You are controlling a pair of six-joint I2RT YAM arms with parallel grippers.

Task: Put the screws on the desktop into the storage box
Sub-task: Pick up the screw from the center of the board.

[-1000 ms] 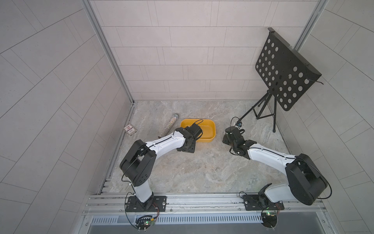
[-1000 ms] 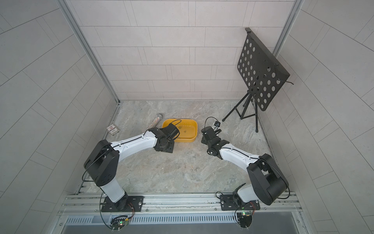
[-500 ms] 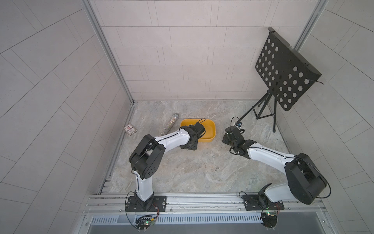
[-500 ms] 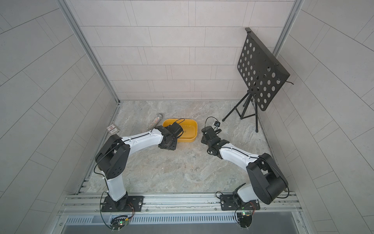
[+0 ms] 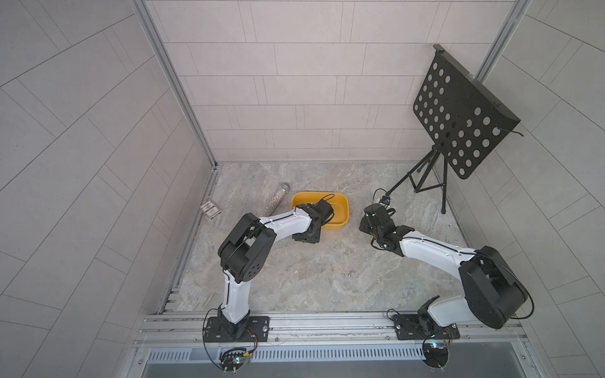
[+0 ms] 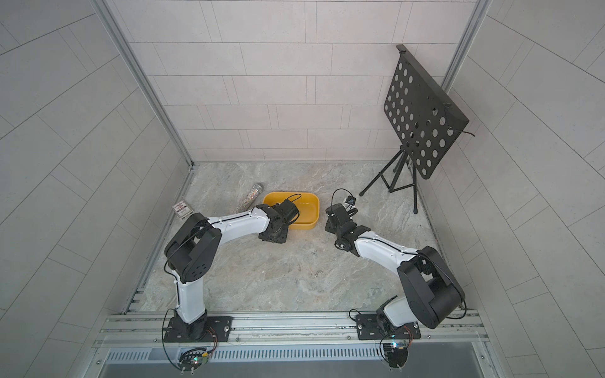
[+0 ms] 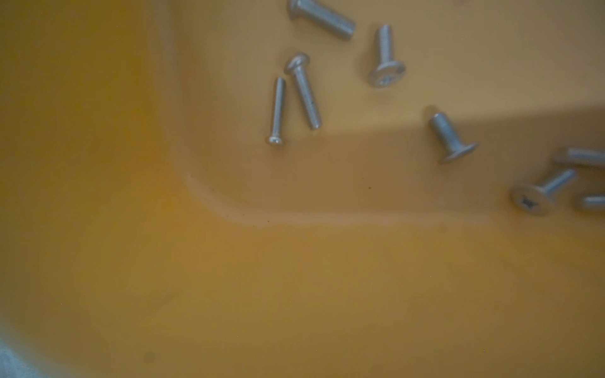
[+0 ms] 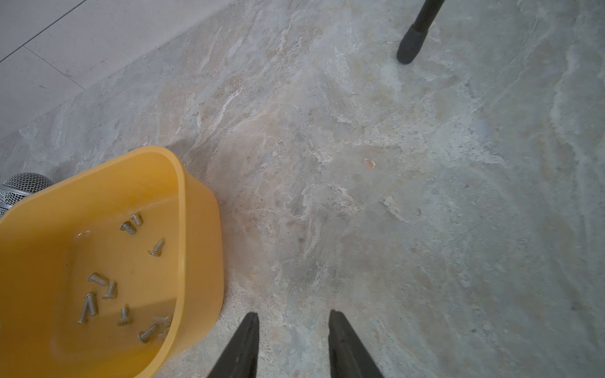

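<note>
Yellow plastic marks the storage box, which sits on the marbled desk toward 12 o'clock from its middle in both top views. The left pincer reaches into it from the 8 o'clock side, and I cannot tell how far apart its jaws stand. A few screws lie loose on the desk at about 5 o'clock from the box. A glittery microphone lies just beside the box at 10 o'clock, a red-and-white card box farther out at 9, and a black music stand at 2. The left wrist view shows only the box's floor, with eight screws scattered on it. In the right wrist view the right pincer hangs over bare desk, jaws narrowly parted and empty, with the box just beside it holding about ten screws.
</note>
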